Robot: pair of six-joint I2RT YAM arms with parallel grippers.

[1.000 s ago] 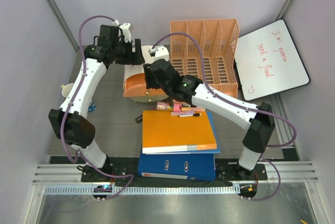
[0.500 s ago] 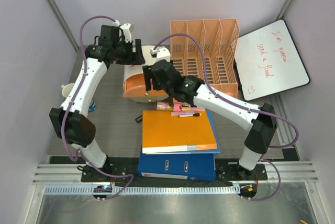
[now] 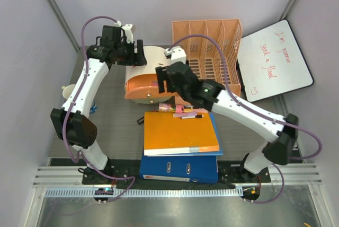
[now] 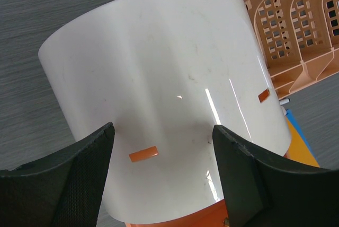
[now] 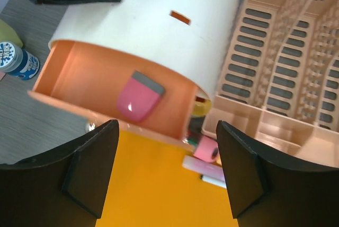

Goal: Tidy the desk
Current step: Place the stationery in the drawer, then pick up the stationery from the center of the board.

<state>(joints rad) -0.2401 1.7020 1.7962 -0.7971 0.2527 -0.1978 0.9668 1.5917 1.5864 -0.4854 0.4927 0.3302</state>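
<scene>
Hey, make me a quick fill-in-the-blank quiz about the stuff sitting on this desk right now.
1. The lower binder, under the orange binder, is ____.
2. The writing on the whiteboard is ____.
3. Inside the white organizer lies a ____ eraser.
4. The peach file rack has ____ slots.

Missing words: blue, red, pink, four.

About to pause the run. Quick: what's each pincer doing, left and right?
Left pincer: open, by the white rounded plastic container, gripping nothing.
Right pincer: open, empty.
</scene>
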